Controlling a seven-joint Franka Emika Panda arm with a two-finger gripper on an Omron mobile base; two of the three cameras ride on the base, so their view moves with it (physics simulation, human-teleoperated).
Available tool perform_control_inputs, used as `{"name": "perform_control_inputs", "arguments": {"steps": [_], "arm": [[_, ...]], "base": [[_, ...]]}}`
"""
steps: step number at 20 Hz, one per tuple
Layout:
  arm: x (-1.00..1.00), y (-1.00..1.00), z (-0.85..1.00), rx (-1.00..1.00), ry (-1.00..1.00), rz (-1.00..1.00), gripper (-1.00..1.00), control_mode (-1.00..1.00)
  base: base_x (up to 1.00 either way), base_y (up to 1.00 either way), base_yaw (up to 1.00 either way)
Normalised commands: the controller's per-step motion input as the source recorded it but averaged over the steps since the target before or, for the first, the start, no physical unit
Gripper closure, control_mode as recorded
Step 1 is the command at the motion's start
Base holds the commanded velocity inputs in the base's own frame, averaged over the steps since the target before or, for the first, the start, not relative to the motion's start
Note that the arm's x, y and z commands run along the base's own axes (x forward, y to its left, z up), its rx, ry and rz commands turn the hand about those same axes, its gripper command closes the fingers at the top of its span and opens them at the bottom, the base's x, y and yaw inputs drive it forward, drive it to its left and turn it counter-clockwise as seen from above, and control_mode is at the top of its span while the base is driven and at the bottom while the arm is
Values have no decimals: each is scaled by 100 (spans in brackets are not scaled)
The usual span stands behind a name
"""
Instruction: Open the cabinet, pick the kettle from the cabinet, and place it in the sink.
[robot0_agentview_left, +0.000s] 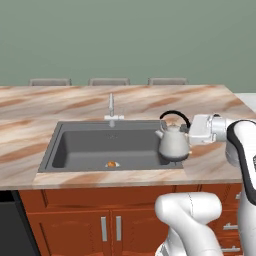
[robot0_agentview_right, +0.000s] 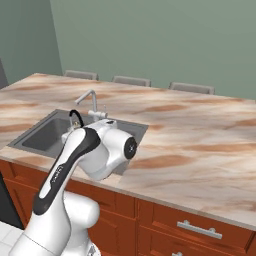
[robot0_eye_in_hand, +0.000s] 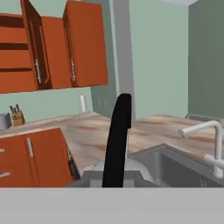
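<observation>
The kettle (robot0_agentview_left: 174, 142) is hanging upright over the right end of the sink (robot0_agentview_left: 80, 150), its base just above the basin's right rim and its spout pointing left toward the faucet (robot0_agentview_left: 112, 109); the fingers (robot0_agentview_left: 187, 129) are pinching the kettle's black arched handle (robot0_eye_in_hand: 117, 140) from the right side of the sink, pressed tight on it; in the hand view the handle is rising as a dark curved bar in front of the camera, with the sink and faucet lying to its right; a small orange item (robot0_agentview_left: 111, 164) is lying on the sink floor, well left of the kettle; the counter (robot0_agentview_left: 210, 160) is surrounding the sink on all sides; beyond the sink in the hand view, the cabinet (robot0_eye_in_hand: 65, 48) is standing with its doors swung open on the far wall.
</observation>
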Motion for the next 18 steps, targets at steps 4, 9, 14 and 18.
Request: {"name": "perform_control_inputs", "arguments": {"steps": [4, 9, 14, 18], "arm": [[31, 5, -5, -6, 22, -1, 100, -100], [28, 7, -8, -8, 21, -9, 100, -100], [5, 1, -4, -1, 3, 0, 100, -100], [32, 18, -11, 0, 0, -20, 100, -100]], "base": [[0, 0, 0], [0, 0, 0], [0, 0, 0], [0, 0, 0]]}}
